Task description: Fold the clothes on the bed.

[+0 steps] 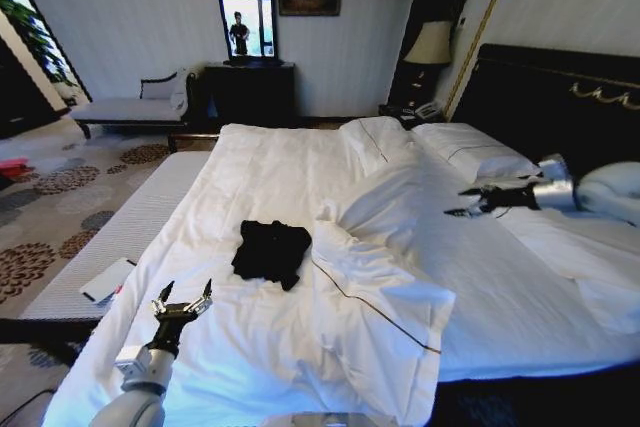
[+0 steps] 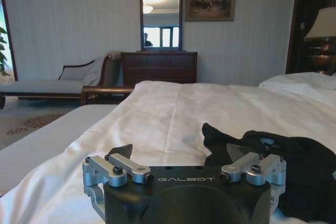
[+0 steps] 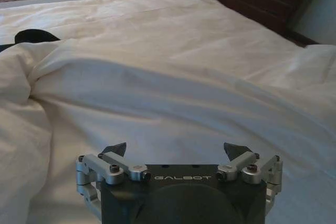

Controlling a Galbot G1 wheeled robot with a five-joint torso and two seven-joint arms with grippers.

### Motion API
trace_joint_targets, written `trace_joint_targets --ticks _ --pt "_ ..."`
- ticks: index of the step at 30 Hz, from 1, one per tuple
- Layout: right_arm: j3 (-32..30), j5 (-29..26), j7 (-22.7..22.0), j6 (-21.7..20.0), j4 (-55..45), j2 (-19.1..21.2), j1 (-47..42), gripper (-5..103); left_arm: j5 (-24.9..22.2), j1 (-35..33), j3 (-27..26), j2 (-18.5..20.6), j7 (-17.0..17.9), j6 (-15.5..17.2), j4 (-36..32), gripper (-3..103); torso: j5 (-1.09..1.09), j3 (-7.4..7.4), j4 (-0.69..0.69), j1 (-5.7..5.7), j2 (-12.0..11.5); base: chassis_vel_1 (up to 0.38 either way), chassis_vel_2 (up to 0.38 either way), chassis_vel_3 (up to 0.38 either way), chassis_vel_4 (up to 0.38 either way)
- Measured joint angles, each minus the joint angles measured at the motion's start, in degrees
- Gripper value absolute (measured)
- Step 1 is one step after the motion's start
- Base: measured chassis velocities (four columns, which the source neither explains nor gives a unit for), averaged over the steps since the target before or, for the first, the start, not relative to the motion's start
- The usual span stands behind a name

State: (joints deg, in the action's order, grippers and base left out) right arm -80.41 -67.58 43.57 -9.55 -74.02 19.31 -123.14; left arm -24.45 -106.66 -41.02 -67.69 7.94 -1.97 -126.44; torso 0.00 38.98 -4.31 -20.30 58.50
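Observation:
The clothes (image 1: pixel 272 252) are one black T-shirt lying in a compact, roughly squared heap on the white duvet of the bed (image 1: pixel 300 162), left of the middle. My left gripper (image 1: pixel 182 300) hovers open over the duvet near the bed's front left, a little short of the shirt. Its wrist view shows the black clothes (image 2: pixel 294 166) just beyond the open gripper (image 2: pixel 181 153). My right gripper (image 1: pixel 468 202) hangs open above the duvet on the right, near the pillows, far from the shirt. In its wrist view the right gripper (image 3: pixel 178 150) faces rumpled duvet, with a sliver of the black clothes (image 3: pixel 31 36) behind a fold.
A big fold of duvet (image 1: pixel 385 277) is bunched right of the shirt. White pillows (image 1: pixel 470 152) lie against the dark headboard (image 1: pixel 545 87). A white flat object (image 1: pixel 107 280) rests on the padded bench beside the bed at left. A chaise bench (image 1: pixel 130 107), dresser (image 1: pixel 250 92) and lamp (image 1: pixel 430 44) stand beyond.

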Motion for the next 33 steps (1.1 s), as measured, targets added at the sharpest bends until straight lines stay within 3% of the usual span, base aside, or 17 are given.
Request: trace_joint_targets --ticks 2,6,9,17,21,25,33 --pt "-6.1 -0.4 -0.1 -0.1 1.8 2.5 -5.8 100 0.2 -0.1 0.0 -0.1 0.3 0.3 -0.6 100 -0.01 0.01 0.04 -0.01 0.0 0.000 0.000 0.000 0.000" --pt "-8.6 -1.2 -1.1 -0.7 0.2 4.2 -8.8 100 -0.1 -0.7 -0.8 0.0 0.3 0.4 -0.9 100 0.00 0.01 0.01 -0.01 0.0 0.000 0.000 0.000 0.000" --pt "-9.1 -2.4 -2.5 -1.6 -3.6 4.4 -9.5 100 -0.2 -0.7 -1.0 0.1 0.1 0.2 -0.2 100 0.00 0.00 -0.05 -0.01 0.0 0.000 0.000 0.000 0.000" --pt "-7.7 -4.9 -4.9 -4.2 -12.5 3.9 -10.0 100 -0.1 0.2 0.1 -0.1 0.1 0.1 0.9 100 -0.01 -0.01 -0.01 0.00 0.0 0.000 0.000 0.000 0.000" --pt "-4.4 -6.9 -5.4 -5.7 -16.4 2.4 -7.7 100 -0.4 0.1 -0.2 0.0 -0.1 -0.2 1.4 100 0.01 0.00 0.00 -0.01 0.0 0.000 0.000 0.000 0.000" --pt "2.6 -7.5 -5.6 -7.0 -22.4 -1.6 -2.2 100 -0.7 -0.1 -0.3 0.0 -0.5 -0.7 2.1 100 -0.01 -0.01 -0.06 0.01 0.0 0.000 0.000 0.000 0.000" --pt "5.2 -12.8 -9.4 -11.0 -29.8 -7.4 -1.1 100 -0.4 0.2 0.5 -0.6 -0.4 -0.7 2.4 100 0.02 -0.01 -0.03 0.00 0.0 0.000 0.000 0.000 0.000"
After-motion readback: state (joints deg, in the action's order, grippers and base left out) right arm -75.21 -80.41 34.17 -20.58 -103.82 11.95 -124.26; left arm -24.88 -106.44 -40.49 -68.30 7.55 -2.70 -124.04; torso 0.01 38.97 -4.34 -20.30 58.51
